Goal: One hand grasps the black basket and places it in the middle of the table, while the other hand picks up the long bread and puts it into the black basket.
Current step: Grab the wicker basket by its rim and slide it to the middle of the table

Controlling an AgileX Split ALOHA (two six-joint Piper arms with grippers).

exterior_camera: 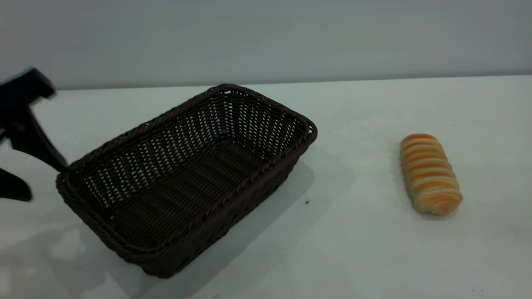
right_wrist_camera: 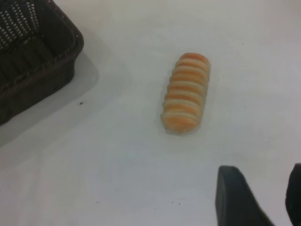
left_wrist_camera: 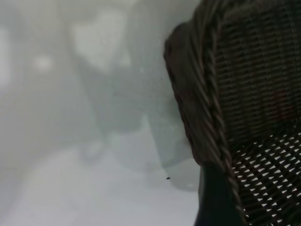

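A plain grey wall stands behind the white table (exterior_camera: pixel 374 257), which carries a few tiny dark specks; the black basket (exterior_camera: pixel 187 178) sits left of centre, lying diagonally with its far corner toward one o'clock and its near corner toward seven o'clock; it is empty; the long bread (exterior_camera: pixel 430 173) lies flat on the table at three o'clock from the basket, well apart from it, its length running roughly twelve to six; the left gripper (exterior_camera: pixel 39 178) is at the basket's nine o'clock corner, its fingers spread wide, the upper finger (exterior_camera: pixel 37 145) reaching the braided rim and the lower one hanging in the air outside the basket, clear of its wall; in the left wrist view one dark finger (left_wrist_camera: pixel 214 202) lies against the rim; the right gripper (right_wrist_camera: pixel 263 200) hangs above the table near the bread, not touching it, its two fingers parted.
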